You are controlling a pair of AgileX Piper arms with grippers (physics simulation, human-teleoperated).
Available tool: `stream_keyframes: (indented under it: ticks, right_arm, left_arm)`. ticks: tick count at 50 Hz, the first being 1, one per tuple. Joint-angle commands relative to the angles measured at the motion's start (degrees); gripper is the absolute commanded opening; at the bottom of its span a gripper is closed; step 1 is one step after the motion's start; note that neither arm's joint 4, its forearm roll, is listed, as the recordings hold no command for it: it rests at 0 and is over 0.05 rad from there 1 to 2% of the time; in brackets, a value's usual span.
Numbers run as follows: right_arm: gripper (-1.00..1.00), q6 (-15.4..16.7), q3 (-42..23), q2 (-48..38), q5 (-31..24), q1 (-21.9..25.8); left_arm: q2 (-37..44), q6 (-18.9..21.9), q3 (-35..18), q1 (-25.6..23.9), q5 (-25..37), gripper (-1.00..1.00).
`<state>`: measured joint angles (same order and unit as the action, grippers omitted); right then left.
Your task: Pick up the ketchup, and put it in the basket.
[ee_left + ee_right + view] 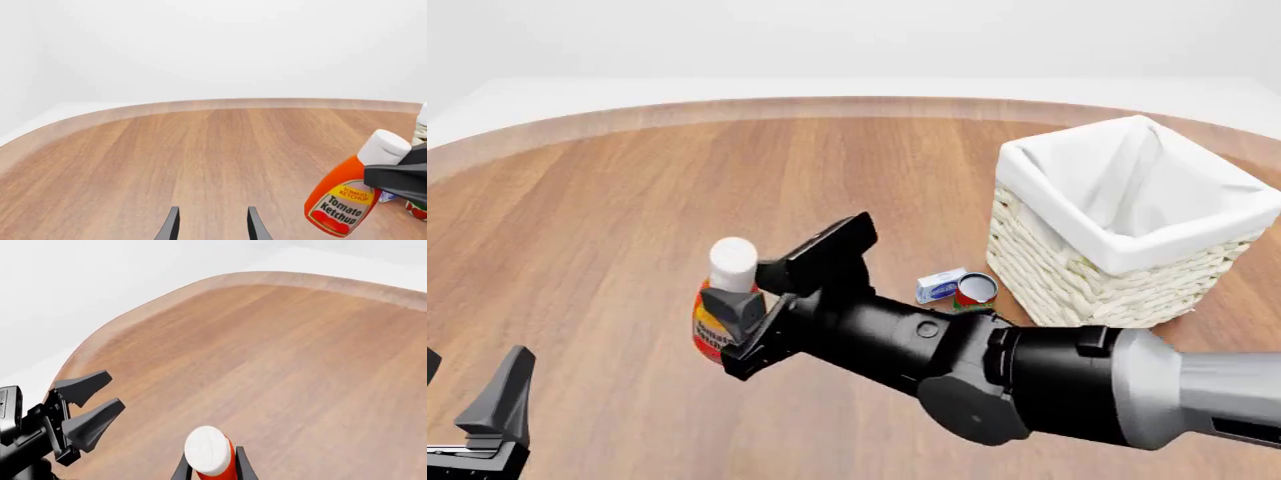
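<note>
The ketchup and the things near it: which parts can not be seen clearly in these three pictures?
- Ketchup: front view, the right gripper hides its right side; right wrist view, only cap and neck show, the lower edge cuts off the rest.
- Whether the ketchup stands on the table or is lifted: lifted.
- Small can and small box beside the basket: front view, labels too small to read.
- Left gripper: left wrist view, only fingertips; body cut off.

ketchup (341, 202) label reads "Tomato Ketchup" (yellow band above: "TOMATO KETCHUP"), can's and box's print illegible
</note>
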<state>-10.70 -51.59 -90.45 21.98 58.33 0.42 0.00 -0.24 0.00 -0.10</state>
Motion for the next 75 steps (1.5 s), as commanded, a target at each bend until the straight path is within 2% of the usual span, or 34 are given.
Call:
stream_keyframes:
  ticks: [1,17,30,36,44,48,53,58,67,75]
  right_arm:
    - [-1.00,-2.38,2.67,4.60,2.60,-3.97]
    - [-1.00,-3.47,5.07,9.22,4.41,-8.13]
    - [-1.00,-4.27,8.48,15.56,6.78,-15.96]
    - [-1.00,-3.67,9.52,17.52,7.29,-18.10]
    - [-1.00,-1.88,10.82,20.31,7.48,-22.81]
    - [-1.00,-2.19,12.16,21.70,8.14,-26.68]
    - [-1.00,-1.32,12.70,23.01,7.85,-28.91]
    - [-1.00,-1.52,13.68,24.30,7.82,-32.27]
    - [-1.00,-3.44,15.59,26.54,9.00,-35.39]
    - [-1.00,-3.03,17.55,29.38,9.25,-39.72]
  left_arm:
    - [0.00,0.00,0.00,0.00,0.00,1.00]
    - [0.00,0.00,0.00,0.00,0.00,1.00]
    - [0.00,0.00,0.00,0.00,0.00,1.00]
    - [0.00,0.00,0.00,0.00,0.00,1.00]
    - [0.00,0.00,0.00,0.00,0.00,1.00]
    - [0.00,0.00,0.00,0.00,0.00,1.00]
    - [0.00,0.00,0.00,0.00,0.00,1.00]
    - [0.00,0.00,0.00,0.00,0.00,1.00]
    - [0.00,0.00,0.00,0.00,0.00,1.00]
    - [0.00,0.00,0.00,0.00,0.00,1.00]
